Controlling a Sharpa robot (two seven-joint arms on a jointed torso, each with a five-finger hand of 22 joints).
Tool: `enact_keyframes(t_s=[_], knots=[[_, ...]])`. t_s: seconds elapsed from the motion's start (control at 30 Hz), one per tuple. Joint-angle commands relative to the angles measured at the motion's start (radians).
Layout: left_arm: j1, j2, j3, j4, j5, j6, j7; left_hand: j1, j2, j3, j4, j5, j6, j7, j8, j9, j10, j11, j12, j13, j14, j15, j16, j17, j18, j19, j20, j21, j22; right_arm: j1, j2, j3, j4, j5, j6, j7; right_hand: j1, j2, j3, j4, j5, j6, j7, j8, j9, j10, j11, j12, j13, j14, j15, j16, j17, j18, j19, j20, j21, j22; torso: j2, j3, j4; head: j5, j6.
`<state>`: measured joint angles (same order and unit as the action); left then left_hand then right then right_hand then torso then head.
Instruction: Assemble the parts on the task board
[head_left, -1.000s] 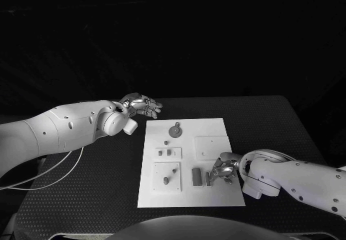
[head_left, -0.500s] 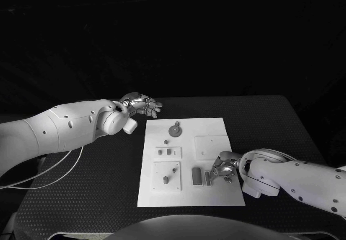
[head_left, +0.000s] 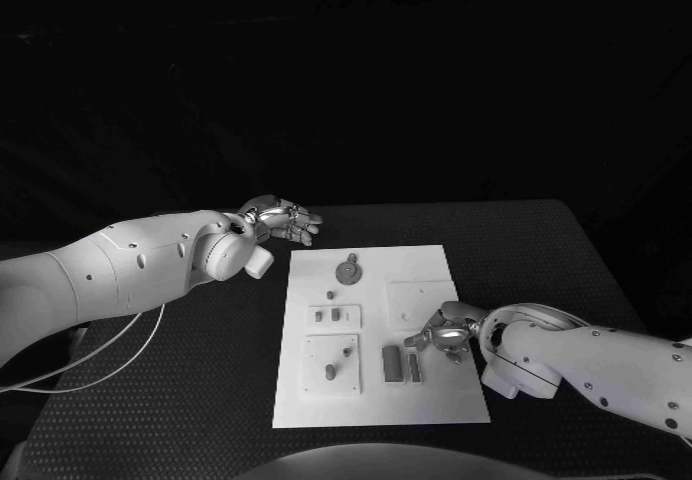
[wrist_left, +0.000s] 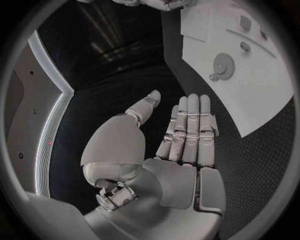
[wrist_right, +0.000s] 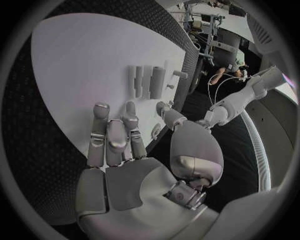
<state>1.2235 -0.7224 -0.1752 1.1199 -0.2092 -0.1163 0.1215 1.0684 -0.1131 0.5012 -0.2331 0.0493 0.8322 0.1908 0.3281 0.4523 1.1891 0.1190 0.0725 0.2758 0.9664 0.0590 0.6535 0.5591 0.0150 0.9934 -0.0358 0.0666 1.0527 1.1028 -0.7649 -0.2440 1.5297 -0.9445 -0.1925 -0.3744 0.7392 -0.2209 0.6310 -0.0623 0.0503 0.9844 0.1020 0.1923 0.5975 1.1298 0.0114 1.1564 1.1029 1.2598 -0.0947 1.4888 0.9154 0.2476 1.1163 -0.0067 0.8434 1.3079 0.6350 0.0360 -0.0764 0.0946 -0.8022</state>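
The white task board (head_left: 433, 402) lies in the middle of the table. It carries a round grey part (head_left: 348, 266) near its far end, two small pieces (head_left: 329, 314) below that, a raised square with pegs (head_left: 332, 362) and two grey bars (head_left: 402, 366) side by side. My right hand (head_left: 444, 335) hovers at the board's right side just beyond the bars, its fingers apart and holding nothing. In the right wrist view that hand (wrist_right: 125, 150) stretches over the board (wrist_right: 94, 60) towards the bars (wrist_right: 147, 80). My left hand (head_left: 281, 218) is off the board's far left corner, flat and empty (wrist_left: 181, 145).
The black textured table (head_left: 188, 400) surrounds the board with free room on both sides. A pale cable (head_left: 101, 350) hangs under my left arm at the table's left. A recessed square (head_left: 418, 295) marks the board's right half.
The camera has shifted, so the whole scene sits a little lower. My right hand has drawn slightly back from the grey bars. The left hand keeps its place.
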Motion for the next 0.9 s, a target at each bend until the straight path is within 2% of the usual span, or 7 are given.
enact_keyframes(t_s=[0.03,0.23,0.33,0.47,0.67,0.77,0.9], knots=[[0.001,0.01,0.0,-0.01,0.004,0.004,0.018,-0.007,0.003,0.001,0.007,0.003,-0.007,-0.003,0.007,-0.002,-0.004,-0.003,-0.001,-0.001,-0.001,0.005,-0.005,0.001,0.005,-0.006,0.001,0.004,0.0,0.018,-0.005,0.004,-0.015,0.06,-0.053,0.077,-0.034,-0.018,-0.009,0.027,0.0,-0.018,0.02,0.005,0.004,-0.009,-0.001,-0.005,0.001,-0.013,0.0,-0.002,-0.004,0.014,-0.004,0.0,-0.004,0.01,-0.004,-0.0002,-0.0023,-0.003,0.023],[0.001,0.022,0.0,-0.025,0.011,-0.005,0.032,-0.009,0.003,0.001,0.008,0.003,-0.008,-0.003,0.007,-0.002,-0.004,-0.003,-0.001,-0.001,-0.004,0.007,-0.008,0.001,0.005,-0.008,0.001,0.003,-0.001,0.043,-0.004,0.024,-0.092,0.214,-0.06,0.28,-0.048,-0.026,-0.019,0.039,0.0,-0.021,0.02,0.006,0.006,-0.012,-0.002,-0.004,0.002,-0.017,-0.001,-0.002,-0.004,0.014,-0.009,-0.002,-0.004,0.013,-0.017,-0.0021,-0.0033,-0.01,0.075],[0.001,0.026,0.001,-0.032,0.019,-0.014,0.046,-0.007,0.009,0.002,0.009,0.003,0.001,-0.007,0.012,-0.001,0.001,-0.005,0.001,0.0,-0.006,0.007,-0.012,0.001,0.005,-0.01,0.002,0.002,-0.001,0.05,0.023,0.051,-0.185,0.304,-0.008,0.411,-0.01,0.082,-0.065,-0.041,0.003,-0.026,0.02,0.011,0.013,-0.027,-0.001,0.002,0.007,-0.047,-0.001,-0.007,-0.026,0.014,-0.03,0.0,-0.004,0.02,-0.029,-0.0037,-0.0039,-0.021,0.118],[0.001,0.037,0.001,-0.057,0.032,-0.013,0.057,-0.005,0.016,0.004,0.008,0.003,0.01,-0.011,0.018,0.0,0.007,-0.008,0.004,0.001,-0.007,0.008,-0.018,0.001,0.005,-0.012,0.003,0.002,-0.002,0.053,0.071,0.101,-0.342,0.318,0.155,0.513,0.008,0.153,-0.091,-0.112,0.001,-0.048,0.026,0.004,0.012,-0.064,0.004,-0.017,-0.001,-0.077,0.004,-0.029,-0.032,0.013,-0.06,0.013,-0.025,0.013,-0.051,-0.004,-0.0046,-0.025,0.16],[0.001,0.075,0.006,-0.125,0.051,0.01,0.09,-0.009,0.022,0.009,0.008,0.004,-0.003,-0.006,0.012,-0.006,0.0,-0.004,-0.002,-0.003,-0.023,0.017,-0.057,-0.008,0.007,-0.024,0.01,-0.002,-0.015,0.052,0.155,0.152,-0.591,0.353,0.182,0.601,0.031,0.176,-0.086,-0.147,0.001,-0.061,0.035,0.002,0.012,-0.098,0.011,-0.064,-0.035,-0.121,0.01,-0.068,-0.045,0.007,-0.101,0.034,-0.059,0.003,-0.089,-0.0113,-0.0083,-0.032,0.23],[0.001,0.09,0.008,-0.155,0.057,0.031,0.111,-0.017,0.035,0.014,0.008,0.004,-0.015,0.0,0.008,-0.01,-0.029,0.006,-0.007,-0.013,-0.066,0.032,-0.11,-0.022,0.014,-0.036,0.024,-0.003,-0.035,0.051,0.192,0.181,-0.689,0.378,0.193,0.633,0.054,0.206,-0.05,-0.177,-0.002,-0.088,0.053,-0.005,0.013,-0.187,0.035,-0.265,-0.181,-0.273,0.038,-0.286,-0.141,-0.029,-0.266,0.082,-0.198,-0.054,-0.099,-0.0143,-0.0102,-0.04,0.266],[0.001,0.103,0.011,-0.193,0.076,0.047,0.137,-0.032,0.046,0.015,0.005,0.004,-0.043,-0.007,-0.002,-0.016,-0.1,0.015,-0.01,-0.042,-0.118,0.049,-0.176,-0.036,0.026,-0.047,0.041,-0.005,-0.068,0.044,0.23,0.219,-0.751,0.476,0.203,0.672,0.062,0.209,-0.029,-0.211,0.011,-0.16,0.097,-0.025,0.012,-0.246,0.101,-0.597,-0.46,-0.463,0.195,-0.699,-0.338,-0.107,-0.536,0.156,-0.412,-0.147,-0.103,-0.0136,-0.0184,-0.038,0.305]])
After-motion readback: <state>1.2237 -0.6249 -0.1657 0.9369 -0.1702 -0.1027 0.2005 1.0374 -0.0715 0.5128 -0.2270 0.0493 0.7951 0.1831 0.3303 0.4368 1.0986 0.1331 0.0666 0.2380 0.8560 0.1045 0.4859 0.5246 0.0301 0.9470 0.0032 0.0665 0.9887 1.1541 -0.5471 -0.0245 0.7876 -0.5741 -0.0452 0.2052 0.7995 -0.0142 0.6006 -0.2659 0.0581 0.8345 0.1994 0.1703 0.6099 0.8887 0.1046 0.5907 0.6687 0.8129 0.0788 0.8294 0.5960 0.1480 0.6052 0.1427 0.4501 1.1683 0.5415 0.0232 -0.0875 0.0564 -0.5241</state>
